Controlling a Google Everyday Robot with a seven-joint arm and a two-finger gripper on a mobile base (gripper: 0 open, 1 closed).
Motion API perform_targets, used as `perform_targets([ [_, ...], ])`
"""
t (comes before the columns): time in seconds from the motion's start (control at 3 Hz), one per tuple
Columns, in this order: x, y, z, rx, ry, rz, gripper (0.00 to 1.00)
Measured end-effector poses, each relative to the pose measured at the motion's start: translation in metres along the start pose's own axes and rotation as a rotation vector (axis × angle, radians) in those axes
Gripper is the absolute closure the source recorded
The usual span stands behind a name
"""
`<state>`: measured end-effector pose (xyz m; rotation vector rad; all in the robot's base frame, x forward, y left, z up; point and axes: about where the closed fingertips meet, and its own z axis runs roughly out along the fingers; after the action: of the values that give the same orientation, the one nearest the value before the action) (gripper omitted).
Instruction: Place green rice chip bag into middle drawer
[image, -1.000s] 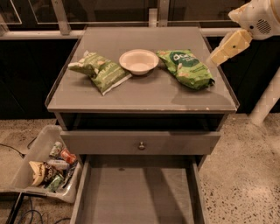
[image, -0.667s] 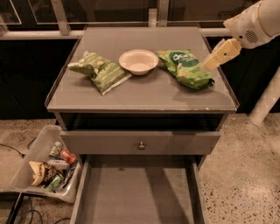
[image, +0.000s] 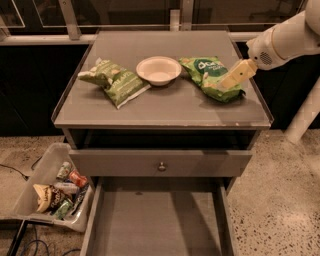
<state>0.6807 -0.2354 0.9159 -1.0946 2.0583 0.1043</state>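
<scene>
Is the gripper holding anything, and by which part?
Cannot be told. The gripper is at the right end of the green rice chip bag, which lies on the cabinet top.

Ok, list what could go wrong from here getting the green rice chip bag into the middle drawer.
1. The gripper is over the right end of the puffy green rice chip bag; a grip at the end may slip.
2. The white bowl lies close on the bag's left; dragging the bag could knock it.
3. The middle drawer is open well below the tabletop; an early release might drop the bag outside it.
</scene>
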Motion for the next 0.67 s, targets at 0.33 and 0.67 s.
perform_targets([
  [0.33, -0.002, 0.009, 0.022, -0.037, 0.003, 0.033, 0.0],
  [0.67, -0.014, 0.024, 0.038, -0.09, -0.001, 0.057, 0.0],
])
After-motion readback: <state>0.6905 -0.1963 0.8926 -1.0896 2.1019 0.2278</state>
